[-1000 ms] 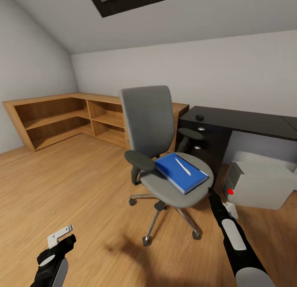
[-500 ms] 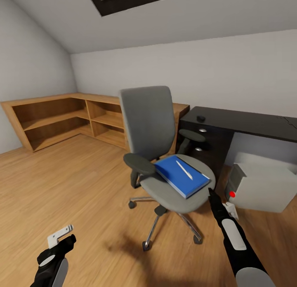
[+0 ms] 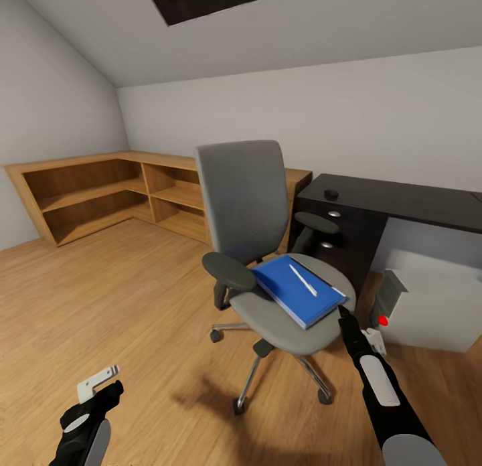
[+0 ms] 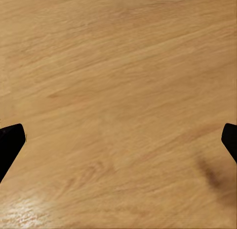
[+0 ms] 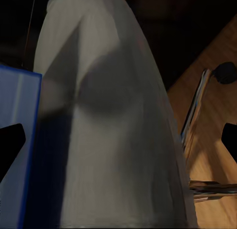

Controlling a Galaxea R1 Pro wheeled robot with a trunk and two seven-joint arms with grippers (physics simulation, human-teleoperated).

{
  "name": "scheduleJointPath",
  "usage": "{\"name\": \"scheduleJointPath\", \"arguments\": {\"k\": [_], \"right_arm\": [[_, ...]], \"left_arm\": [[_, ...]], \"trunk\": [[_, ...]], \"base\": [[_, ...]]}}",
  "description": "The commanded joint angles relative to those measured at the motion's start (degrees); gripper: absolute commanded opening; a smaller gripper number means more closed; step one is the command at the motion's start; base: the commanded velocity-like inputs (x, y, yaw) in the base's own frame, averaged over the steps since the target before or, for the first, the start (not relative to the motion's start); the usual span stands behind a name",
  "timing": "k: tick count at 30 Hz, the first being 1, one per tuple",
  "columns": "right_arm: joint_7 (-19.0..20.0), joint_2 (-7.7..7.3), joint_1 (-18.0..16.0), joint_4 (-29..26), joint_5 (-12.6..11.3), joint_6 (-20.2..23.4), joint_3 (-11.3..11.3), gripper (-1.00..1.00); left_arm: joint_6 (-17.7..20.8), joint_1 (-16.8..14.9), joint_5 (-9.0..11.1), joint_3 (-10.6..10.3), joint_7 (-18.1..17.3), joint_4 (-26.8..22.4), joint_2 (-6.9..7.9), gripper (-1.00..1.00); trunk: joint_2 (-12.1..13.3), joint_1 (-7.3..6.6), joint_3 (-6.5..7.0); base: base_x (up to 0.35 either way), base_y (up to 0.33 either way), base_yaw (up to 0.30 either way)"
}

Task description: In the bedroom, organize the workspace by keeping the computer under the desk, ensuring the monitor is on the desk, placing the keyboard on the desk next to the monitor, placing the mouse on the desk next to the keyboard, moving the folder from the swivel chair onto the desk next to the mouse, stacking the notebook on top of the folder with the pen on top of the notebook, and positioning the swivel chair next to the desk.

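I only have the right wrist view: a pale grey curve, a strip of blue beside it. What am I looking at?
Observer: The swivel chair seat edge. The blue is the folder lying on it, with the pen on top.
Operator: Where is my right gripper against the chair?
Observer: The right gripper sits at the seat's rim, beside the folder's near corner.
Operator: Anything on the desk yet?
Observer: The desk carries the mouse near its corner.
Operator: And the left arm?
Observer: The left gripper is open over bare wooden floor.
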Motion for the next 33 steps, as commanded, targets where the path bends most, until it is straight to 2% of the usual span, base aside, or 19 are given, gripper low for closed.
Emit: {"name": "scheduleJointPath", "arguments": {"k": [1, 28, 33], "right_arm": [[-0.21, 0.05, -0.01, -0.13, -0.48, 0.27, -0.15, 1.00], [-0.22, 0.05, -0.01, -0.22, -0.54, 0.28, -0.15, 1.00], [-0.11, 0.05, -0.01, -0.22, -0.54, 0.18, -0.09, 1.00]], "left_arm": [[0.18, -0.03, 0.50, 0.04, 0.22, -0.09, -0.03, 1.00], [0.18, -0.03, 0.40, 0.04, 0.30, -0.09, -0.08, 1.00], [0.17, -0.03, -1.48, 0.04, 0.30, 0.00, -0.19, 1.00]], "trunk": [[-0.02, -0.01, -0.06], [-0.02, -0.01, -0.06], [-0.02, -0.01, -0.06]], "base": [[0.003, 0.000, 0.166], [0.016, 0.000, 0.269], [0.292, 0.000, 0.281]]}}
